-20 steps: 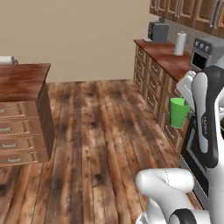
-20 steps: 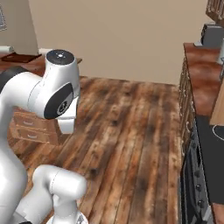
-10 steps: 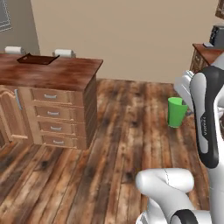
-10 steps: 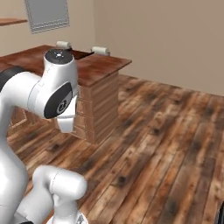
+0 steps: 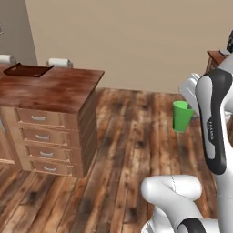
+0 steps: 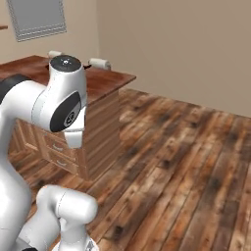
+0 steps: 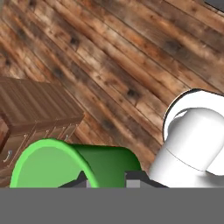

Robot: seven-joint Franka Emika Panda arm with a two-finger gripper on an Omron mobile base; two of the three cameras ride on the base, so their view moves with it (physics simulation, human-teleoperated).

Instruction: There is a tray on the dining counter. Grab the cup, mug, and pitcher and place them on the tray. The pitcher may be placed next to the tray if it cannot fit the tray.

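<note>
One cup, green and empty, sits clenched in your end effector, carried above the plank floor. Well to its left stands the counter, the tray empty at its far end.

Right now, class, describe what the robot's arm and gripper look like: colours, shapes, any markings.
The arm is glossy white with rounded, tubular links and dark grey joint bands; one dark band carries small pale lettering, too small to read. A round dark cap tops one joint. The gripper ends in two small dark fingertips.
</note>
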